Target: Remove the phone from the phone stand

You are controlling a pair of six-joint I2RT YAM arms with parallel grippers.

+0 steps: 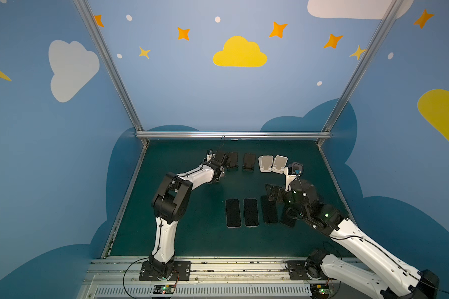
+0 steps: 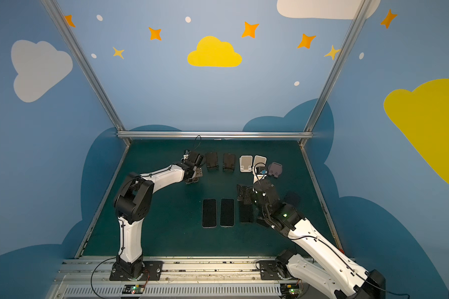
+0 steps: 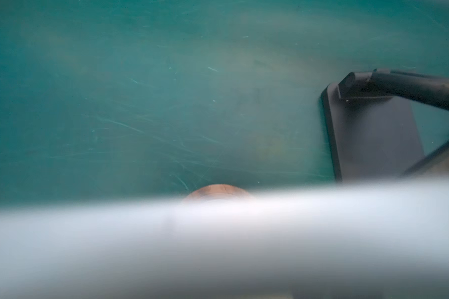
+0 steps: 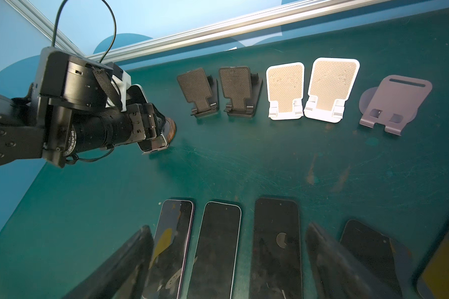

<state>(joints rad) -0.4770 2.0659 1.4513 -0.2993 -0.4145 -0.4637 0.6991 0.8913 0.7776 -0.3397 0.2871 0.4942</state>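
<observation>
Phone stands propped on the round wooden stand at the left end of the far row, just beside two black stands. Left claw reaches in from the side, jaws set narrow against the phone's edges, gripping it while it rests on the stand. Right claw hangs over the mat with its fingers spread wide, holding nothing, above a row of loose phones lying flat. White stands and a purple stand complete the far row
</observation>
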